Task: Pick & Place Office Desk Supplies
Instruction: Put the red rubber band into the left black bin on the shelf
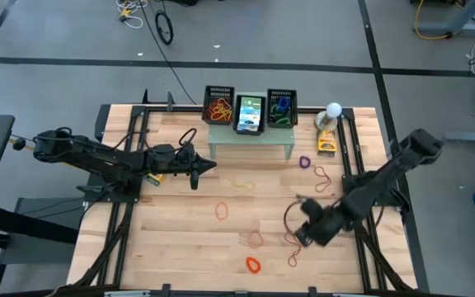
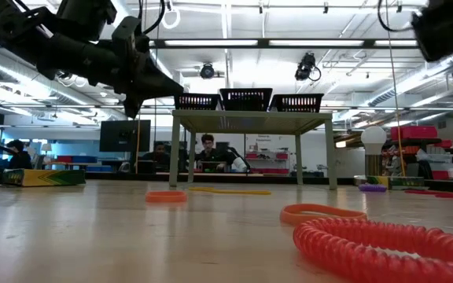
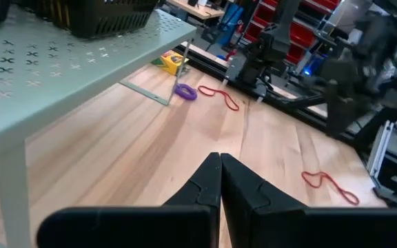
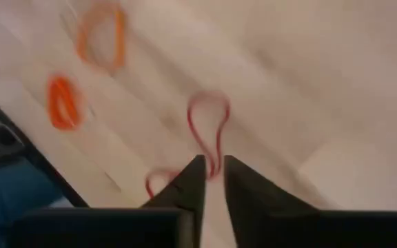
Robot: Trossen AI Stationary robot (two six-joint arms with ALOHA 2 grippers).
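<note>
Rubber bands lie flat and scattered on the wooden table: a red one [image 1: 221, 210], orange ones [image 1: 254, 264] [image 1: 254, 239], a purple one [image 1: 305, 162] and a long red one [image 1: 293, 249] [image 4: 209, 127]. A yellow box [image 1: 326, 144] lies beside the stand's right leg. My right gripper [image 1: 299, 238] [image 4: 212, 165] hangs tilted downward over the long red band, its fingers a narrow gap apart and holding nothing. My left gripper [image 1: 211, 167] [image 3: 219, 165] is shut and empty. It hovers above the table left of the stand and points toward the right.
A pale green perforated stand [image 1: 250, 136] at the far middle carries three black baskets [image 1: 218, 105] [image 1: 281, 107]. A white ball-topped object [image 1: 334, 110] stands to the right of it. Another yellow box [image 1: 153, 177] lies under the left arm. Bare wood lies at the near left.
</note>
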